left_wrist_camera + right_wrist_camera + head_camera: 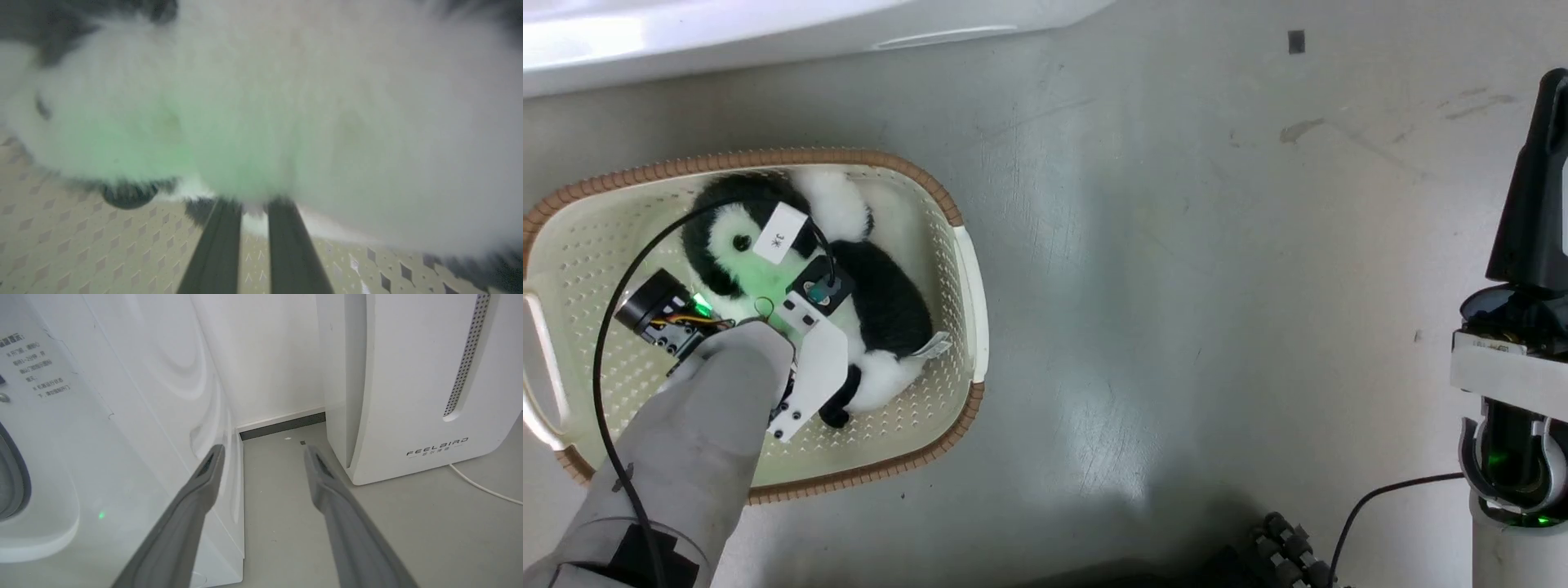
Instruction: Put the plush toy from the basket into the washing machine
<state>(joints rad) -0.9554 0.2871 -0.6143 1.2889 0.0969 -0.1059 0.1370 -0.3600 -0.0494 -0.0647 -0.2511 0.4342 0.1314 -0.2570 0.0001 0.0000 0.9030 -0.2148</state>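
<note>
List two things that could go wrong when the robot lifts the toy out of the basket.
The left gripper seems to pinch only fur on the plush toy, so it may slip free when lifted. The black cable loops above the basket and might snag its rim.

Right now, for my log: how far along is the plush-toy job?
Done: nothing delivered yet. In hand: the left pincer is closed on the white fur of the fluffy black-and-white plush toy, which lies in the cream perforated basket. Left: lift it and carry it to the large white washing machine, beside which the open right pincer hovers.
</note>
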